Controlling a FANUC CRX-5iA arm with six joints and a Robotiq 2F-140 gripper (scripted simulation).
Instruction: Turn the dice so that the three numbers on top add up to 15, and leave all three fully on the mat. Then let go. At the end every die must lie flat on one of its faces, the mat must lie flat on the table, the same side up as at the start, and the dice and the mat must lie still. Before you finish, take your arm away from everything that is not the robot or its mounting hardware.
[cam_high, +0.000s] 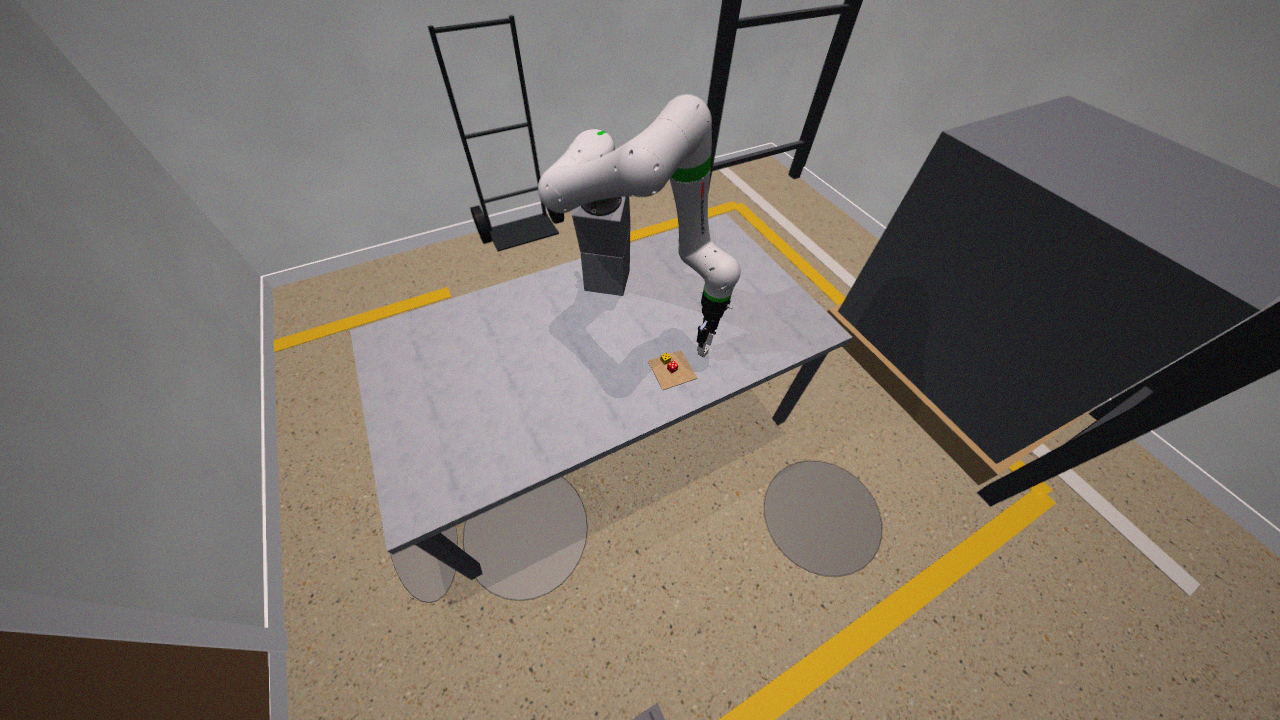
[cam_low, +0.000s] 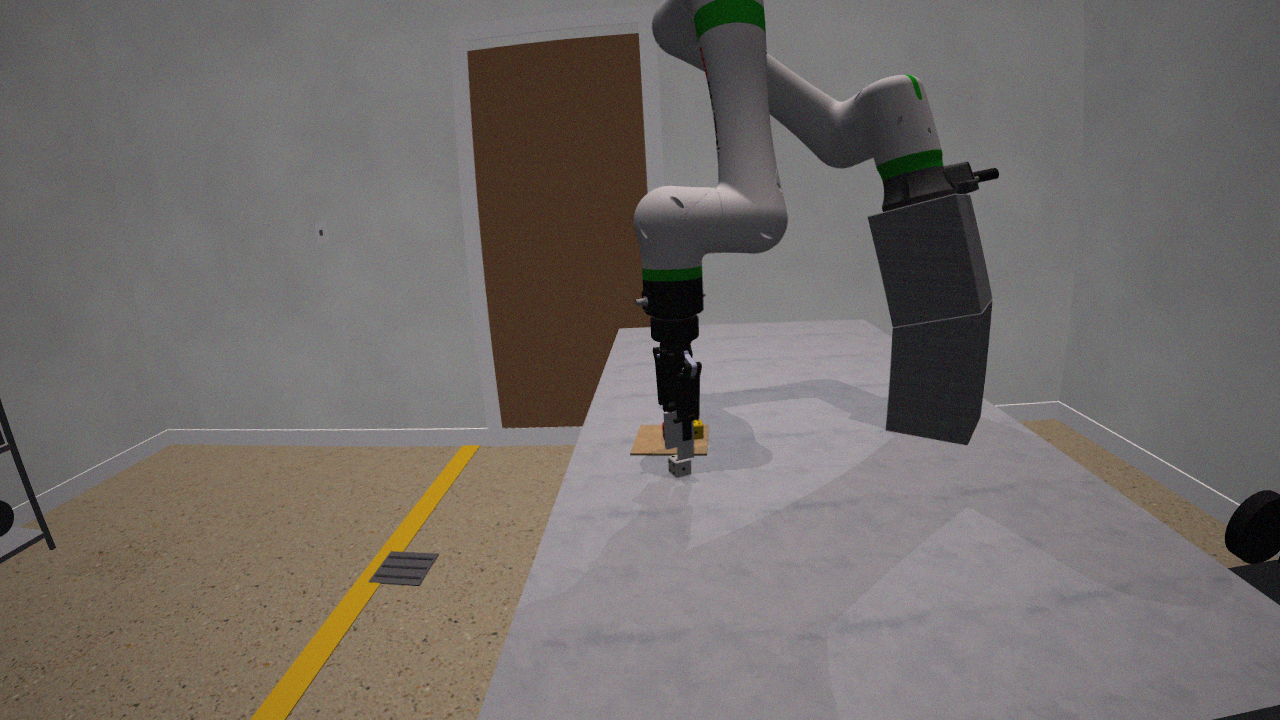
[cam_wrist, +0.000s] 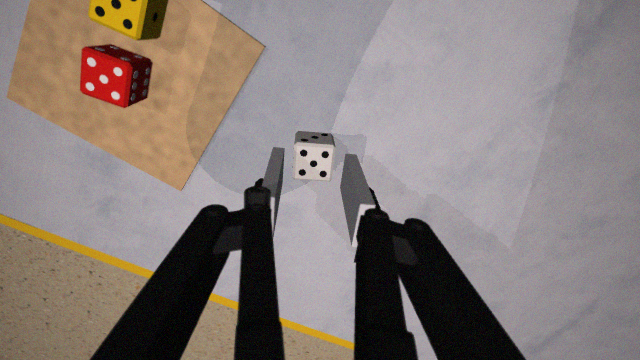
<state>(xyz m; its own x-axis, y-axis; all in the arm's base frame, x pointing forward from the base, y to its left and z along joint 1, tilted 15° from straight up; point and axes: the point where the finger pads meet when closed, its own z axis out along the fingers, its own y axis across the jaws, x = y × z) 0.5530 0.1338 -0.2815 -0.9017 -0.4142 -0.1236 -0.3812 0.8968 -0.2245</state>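
On the grey table (cam_high: 501, 394) (cam_low: 805, 555) (cam_wrist: 450, 100), our gripper (cam_high: 704, 347) (cam_low: 678, 447) (cam_wrist: 313, 168) is partly open, holding nothing; the white die (cam_low: 680, 466) (cam_wrist: 313, 161) sits between its fingers, off the mat (cam_high: 675, 378) (cam_low: 646, 441) (cam_wrist: 165, 145). We should centre, then close gently.

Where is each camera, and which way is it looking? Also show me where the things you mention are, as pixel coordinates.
Top: high up, looking down at the table (cam_high: 465, 376) (cam_low: 805, 537) (cam_wrist: 450, 100); the arm (cam_high: 644, 170) (cam_low: 747, 116) and claw (cam_high: 705, 346) (cam_low: 680, 438) (cam_wrist: 313, 168) show.
Exterior: beyond one table end, looking along it; shows arm and claw.
Wrist: near the claw, looking down past its fingers; no big white arm parts.
Exterior and wrist share the white die (cam_low: 680, 467) (cam_wrist: 313, 162).
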